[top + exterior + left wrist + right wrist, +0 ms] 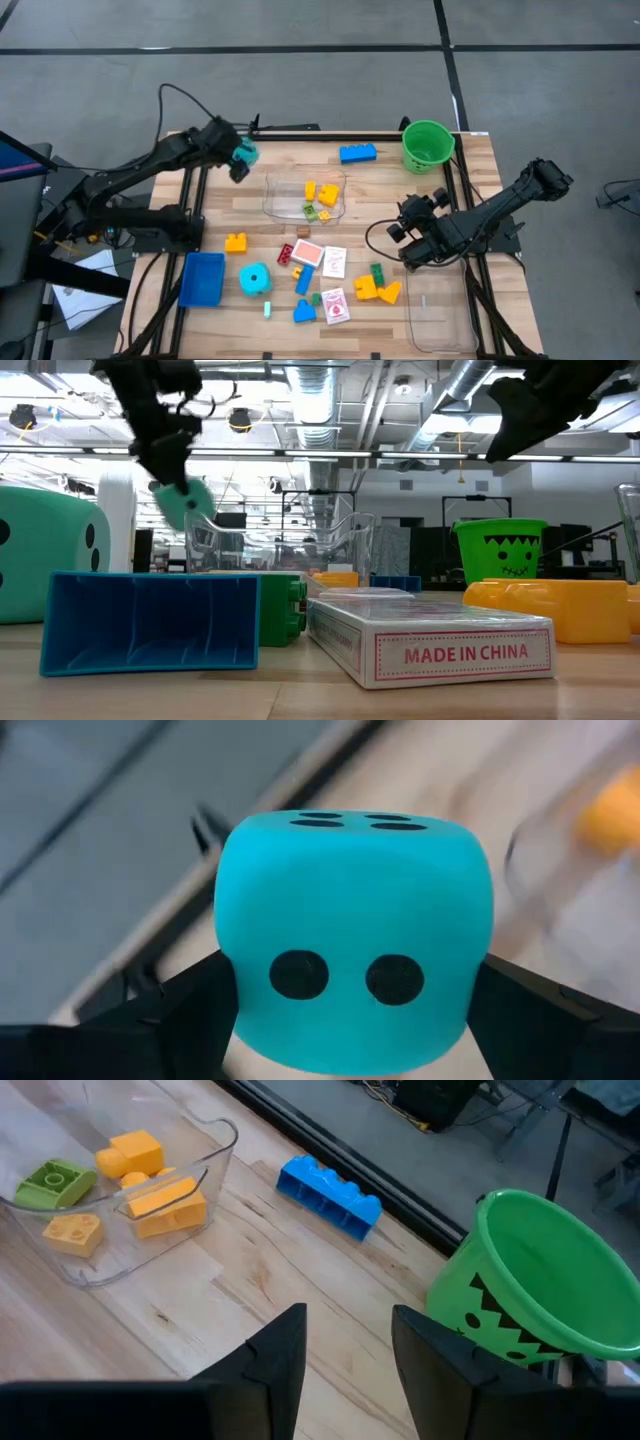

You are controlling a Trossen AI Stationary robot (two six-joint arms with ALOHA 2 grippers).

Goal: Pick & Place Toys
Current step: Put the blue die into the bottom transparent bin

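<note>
The left claw (240,160) grips a teal dice (352,940) in the air just beside the clear tub (275,205), so it should move fully over the rim before releasing, while the right claw (345,1345) waits open above the tabletop (380,185).

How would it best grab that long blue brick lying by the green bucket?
Probably from straight above, with the fingers closing across the blue brick's narrow width on its long sides. It lies on its side, studs toward the table's back edge, with bare table around it, apart from the bucket.
</note>
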